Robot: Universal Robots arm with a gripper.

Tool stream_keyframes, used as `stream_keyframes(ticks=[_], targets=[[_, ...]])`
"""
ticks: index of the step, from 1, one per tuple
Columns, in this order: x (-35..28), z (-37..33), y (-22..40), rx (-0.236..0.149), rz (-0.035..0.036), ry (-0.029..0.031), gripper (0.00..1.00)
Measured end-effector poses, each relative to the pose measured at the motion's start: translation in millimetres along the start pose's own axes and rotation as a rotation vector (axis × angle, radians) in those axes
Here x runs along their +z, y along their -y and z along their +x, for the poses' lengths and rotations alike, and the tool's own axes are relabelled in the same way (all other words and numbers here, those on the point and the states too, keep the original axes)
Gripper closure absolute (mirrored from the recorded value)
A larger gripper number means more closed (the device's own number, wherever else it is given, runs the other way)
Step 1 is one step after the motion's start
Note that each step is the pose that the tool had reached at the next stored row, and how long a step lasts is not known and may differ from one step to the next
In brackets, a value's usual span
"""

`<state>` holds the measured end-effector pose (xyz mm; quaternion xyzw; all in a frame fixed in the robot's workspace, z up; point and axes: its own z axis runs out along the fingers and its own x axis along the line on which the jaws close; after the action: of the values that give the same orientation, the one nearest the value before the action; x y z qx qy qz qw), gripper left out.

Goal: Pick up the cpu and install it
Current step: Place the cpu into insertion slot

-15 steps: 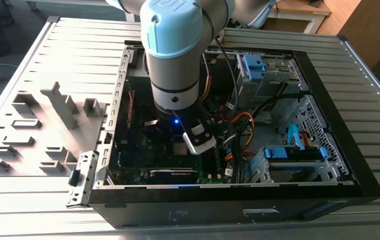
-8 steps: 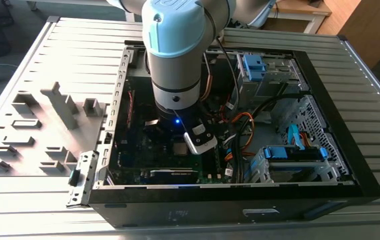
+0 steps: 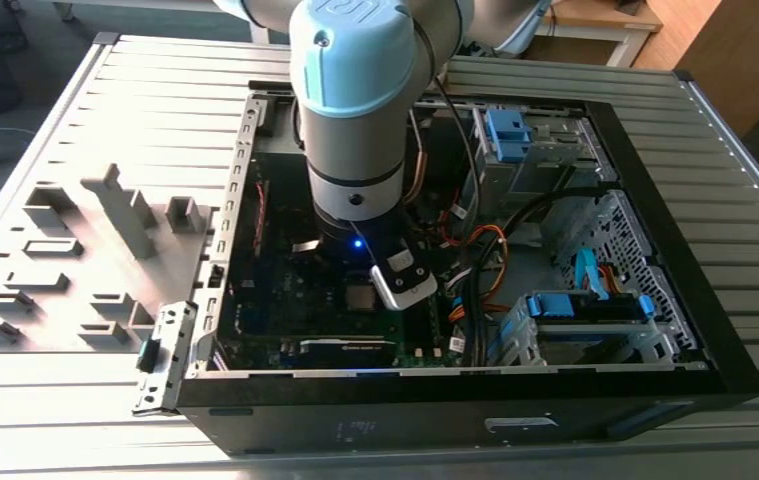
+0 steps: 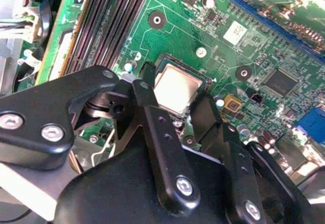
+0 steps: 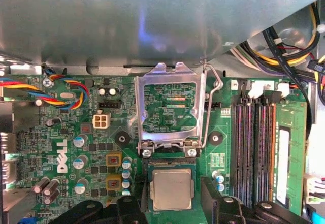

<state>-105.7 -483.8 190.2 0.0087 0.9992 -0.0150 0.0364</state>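
I see my gripper [image 5: 172, 202] with fingers apart, one on each side of the cpu [image 5: 172, 187]. The cpu lies flat in its socket [image 5: 170, 163] on the green motherboard [image 4: 203, 26]. The socket's metal frame [image 5: 170, 76] is flipped open.

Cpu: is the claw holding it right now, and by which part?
No. The cpu lies at the open socket with the claw straddling two of its opposite edges, but it does not grip them.
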Motion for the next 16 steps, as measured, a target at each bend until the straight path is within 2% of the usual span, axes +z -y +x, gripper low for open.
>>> stream_keyframes(ticks=[10,12,13,16], targets=[[0.8,0.0,0.1,0.000,0.0002,-0.0004,0.45],[0.7,0.1,0.1,0.000,0.0004,-0.0006,0.47],[0.7,0.0,0.1,0.000,0.0004,-0.0004,0.53],[0.8,0.0,0.0,0.000,0.0001,-0.0003,0.53]])
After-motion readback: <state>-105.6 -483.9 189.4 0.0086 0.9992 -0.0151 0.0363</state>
